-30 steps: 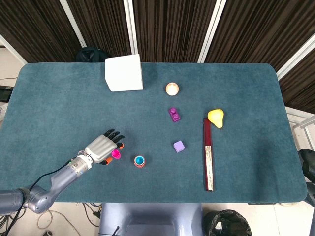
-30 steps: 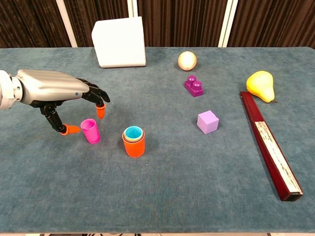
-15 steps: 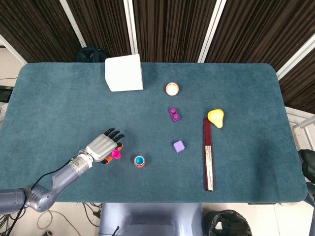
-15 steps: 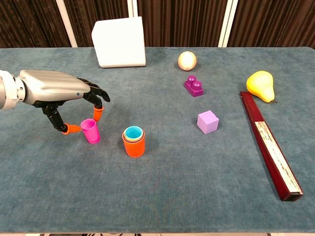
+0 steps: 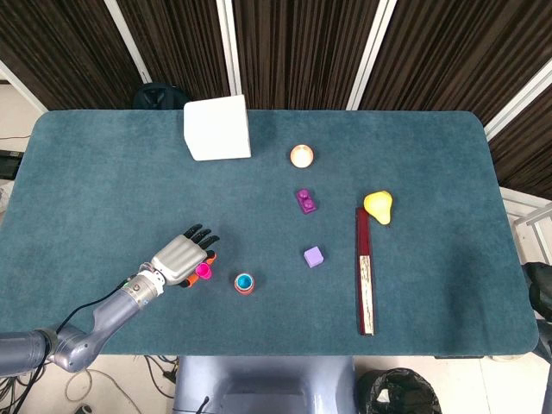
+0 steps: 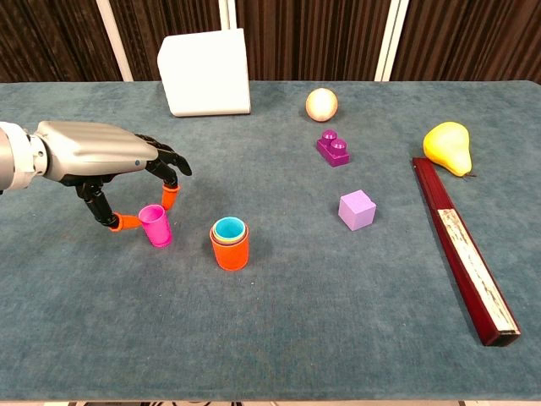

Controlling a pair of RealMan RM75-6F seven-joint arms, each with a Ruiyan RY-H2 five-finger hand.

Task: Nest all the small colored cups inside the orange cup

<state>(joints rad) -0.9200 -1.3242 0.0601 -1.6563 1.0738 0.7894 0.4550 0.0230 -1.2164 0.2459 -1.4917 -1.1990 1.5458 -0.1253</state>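
The orange cup (image 6: 230, 250) stands upright near the table's front, with a blue cup (image 6: 229, 227) and other rims nested inside it; in the head view the orange cup (image 5: 244, 284) is right of my left hand. A pink cup (image 6: 155, 227) stands upright on the cloth just left of it. My left hand (image 6: 95, 152) reaches over the pink cup (image 5: 203, 271) from the left and pinches it, thumb tip against its near-left side and a fingertip (image 6: 169, 197) at its far rim. In the head view the left hand (image 5: 179, 259) partly hides the cup. The right hand is outside both views.
A white box (image 6: 205, 73) stands at the back left. Further right lie a pale ball (image 6: 321, 104), a purple stud brick (image 6: 334, 148), a lilac cube (image 6: 357, 209), a yellow pear (image 6: 446, 145) and a long dark red bar (image 6: 463, 249).
My left hand's thumb and fingertip have closed inward onto the pink cup. The cup itself has stayed in place on the cloth.
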